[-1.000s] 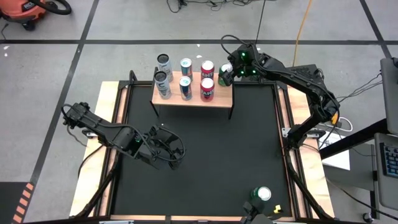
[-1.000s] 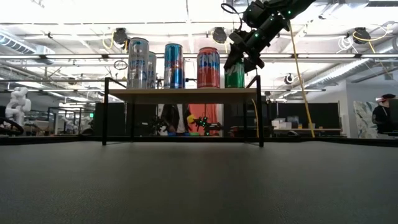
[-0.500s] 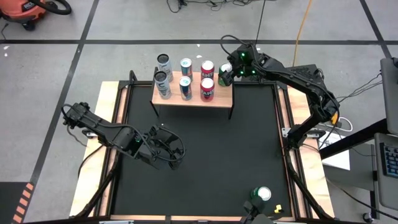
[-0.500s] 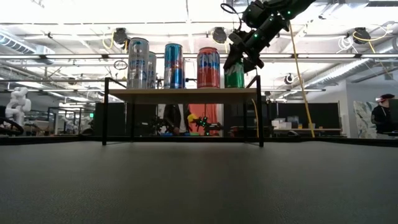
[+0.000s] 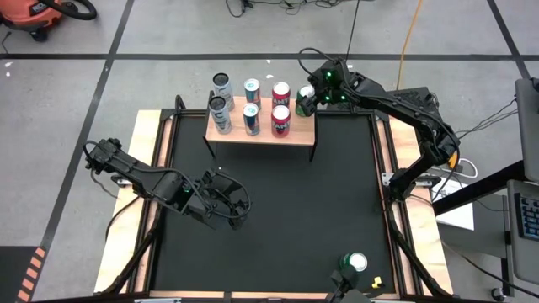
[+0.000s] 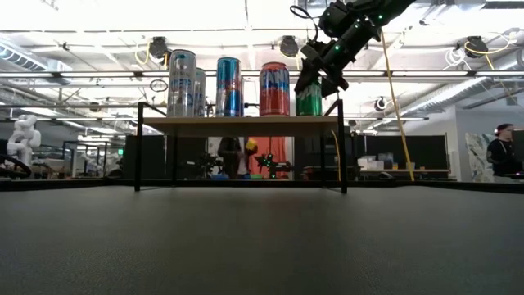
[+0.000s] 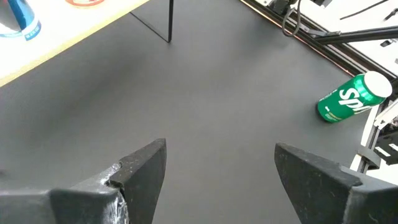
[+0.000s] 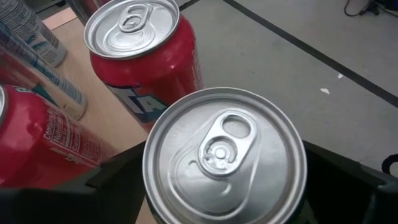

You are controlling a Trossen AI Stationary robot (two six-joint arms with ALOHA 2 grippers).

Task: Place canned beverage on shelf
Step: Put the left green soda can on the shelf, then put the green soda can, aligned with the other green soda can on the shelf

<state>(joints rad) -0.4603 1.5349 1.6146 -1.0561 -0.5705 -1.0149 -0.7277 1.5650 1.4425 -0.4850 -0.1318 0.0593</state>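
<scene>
The shelf (image 5: 263, 135), a light-wood board on thin black legs, stands at the table's far side. It bears two silver cans (image 5: 221, 114), two blue cans (image 5: 251, 118) and two red cans (image 5: 280, 120). My right gripper (image 5: 310, 98) is shut on a green can (image 6: 309, 98) at the shelf's right end, next to the red cans (image 8: 134, 59). My left gripper (image 5: 226, 209) is open and empty, low over the mat at the left. A second green can (image 5: 354, 264) stands upright near the table's near edge and also shows in the left wrist view (image 7: 351, 99). My right gripper pinches the green can's upper wall, just below its silver top (image 8: 224, 165), with one finger (image 8: 121, 183) on each side. The fingers come slanting down from the far right. The can is upright, and in the low view its base (image 6: 309, 113) meets the board's right end.
The black mat (image 5: 278, 219) between the shelf and the near green can is bare. Wooden side rails (image 5: 148, 194) run along the table's left and right. The room beyond holds benches, and a person (image 6: 501, 152) is at the far right.
</scene>
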